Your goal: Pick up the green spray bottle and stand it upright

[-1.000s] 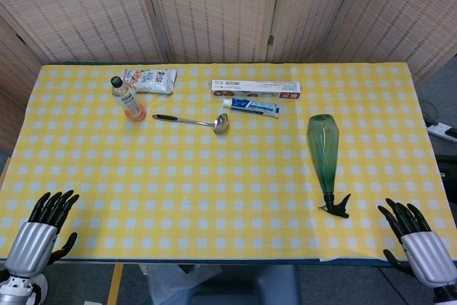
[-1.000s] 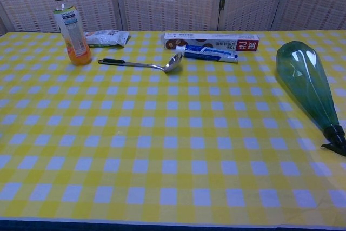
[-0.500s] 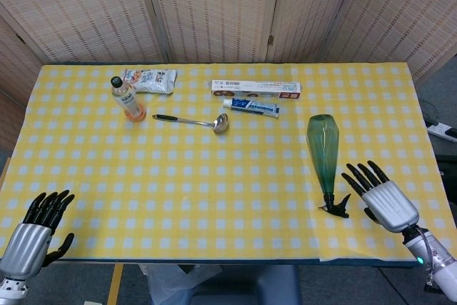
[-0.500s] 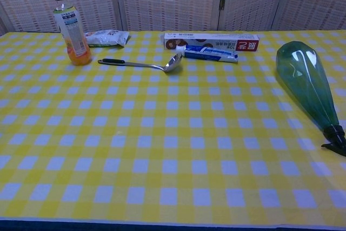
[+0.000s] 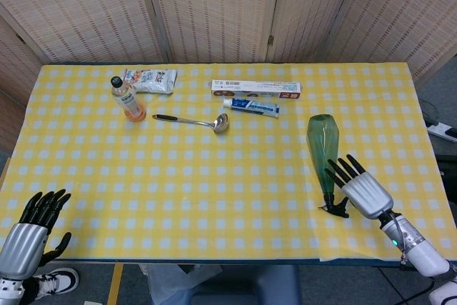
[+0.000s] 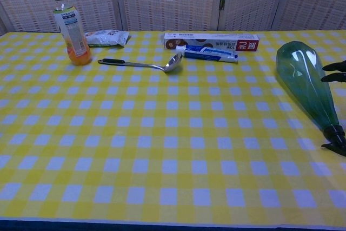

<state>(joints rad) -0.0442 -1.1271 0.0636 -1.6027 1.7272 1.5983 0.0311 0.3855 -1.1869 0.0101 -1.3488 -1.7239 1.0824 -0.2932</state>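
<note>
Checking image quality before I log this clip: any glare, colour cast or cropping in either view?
Head view: even light, sharp, both hands in frame, soft sheen on the green spray bottle. Chest view: bluish cast over the tablecloth, white streaks of glare on the bottle, and only the right hand's fingers enter at the right edge.

— Where does your head camera sit?
— High above the near edge, tilted steeply down; I see the whole surface point(image 5: 214, 176) back to the wicker screen point(image 5: 214, 5).
— And the chest one?
— Low and close, tilted down across the cloth toward that screen.
— What do they share?
— The far row: ladle point(image 5: 193, 121), toothpaste, box point(image 6: 212, 41); and, nearer, the green spray bottle point(image 6: 305, 85).
</note>
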